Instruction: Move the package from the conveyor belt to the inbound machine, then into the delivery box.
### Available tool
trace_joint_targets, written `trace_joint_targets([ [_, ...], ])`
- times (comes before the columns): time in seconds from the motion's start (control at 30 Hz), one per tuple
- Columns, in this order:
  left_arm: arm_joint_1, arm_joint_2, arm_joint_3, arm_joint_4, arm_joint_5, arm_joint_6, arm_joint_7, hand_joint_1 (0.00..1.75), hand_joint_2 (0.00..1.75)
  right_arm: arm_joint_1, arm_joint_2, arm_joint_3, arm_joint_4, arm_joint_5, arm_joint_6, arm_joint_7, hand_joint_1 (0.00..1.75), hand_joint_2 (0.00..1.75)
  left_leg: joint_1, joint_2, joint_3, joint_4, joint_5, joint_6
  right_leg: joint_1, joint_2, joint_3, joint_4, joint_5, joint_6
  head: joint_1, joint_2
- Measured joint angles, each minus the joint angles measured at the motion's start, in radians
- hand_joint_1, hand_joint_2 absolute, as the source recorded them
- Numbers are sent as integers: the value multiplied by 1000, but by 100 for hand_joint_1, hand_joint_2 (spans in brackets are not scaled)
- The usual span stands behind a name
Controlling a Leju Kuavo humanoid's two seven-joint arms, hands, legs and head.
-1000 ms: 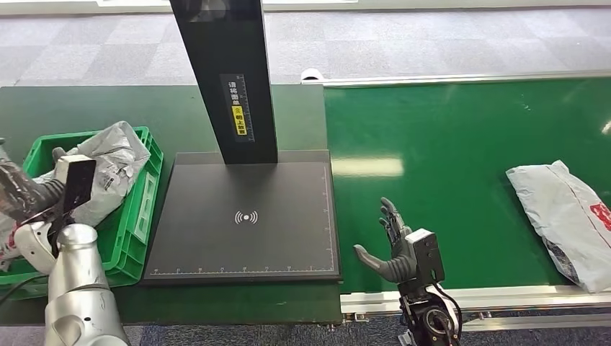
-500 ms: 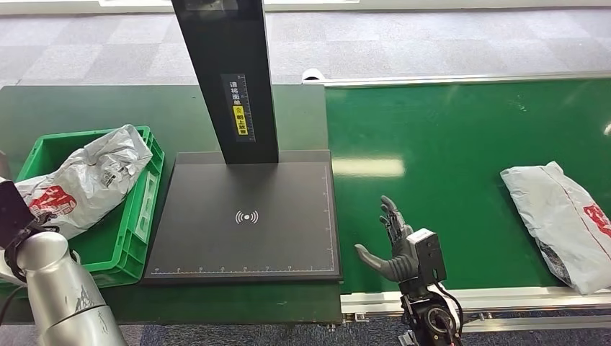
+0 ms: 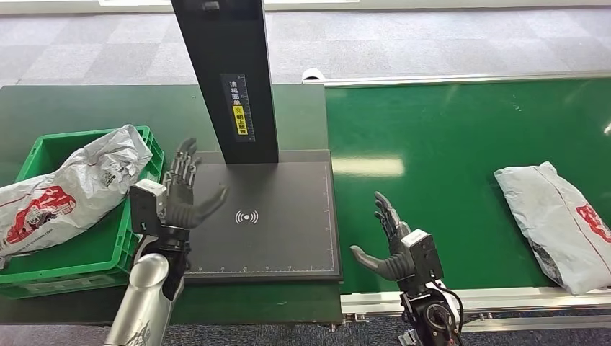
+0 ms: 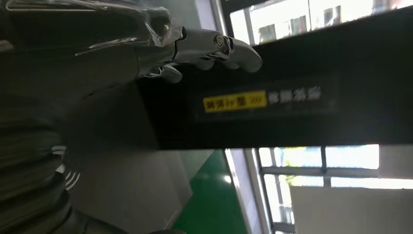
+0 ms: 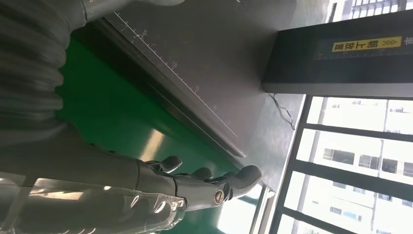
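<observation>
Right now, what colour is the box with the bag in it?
Green crate, clearest in the head view.

A parcel-sorting station: green conveyor belt (image 3: 461, 144), black scanning platform (image 3: 248, 216), green crate (image 3: 133, 238), grey carpet tiles (image 3: 403, 40).

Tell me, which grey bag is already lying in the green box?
The grey bag on the left, the one lying in the green box. The other grey bag lies far right on the green conveyor belt.

Grey poly package (image 3: 558, 223) flat on green conveyor belt (image 3: 447, 158), right of black inbound machine (image 3: 252, 216); another crumpled in green delivery box (image 3: 137, 223).
</observation>
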Motion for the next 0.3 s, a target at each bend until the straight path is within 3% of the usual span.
trace_joint_targets([
  [0.3, 3, -18, -123, 182, -8, -46, -4, 0, 175, 12, 2, -3, -14, 8, 4, 11, 0, 175, 0, 0, -1, 0, 0, 0, 0, 0, 0, 0, 0, 0, 0, 0],
])
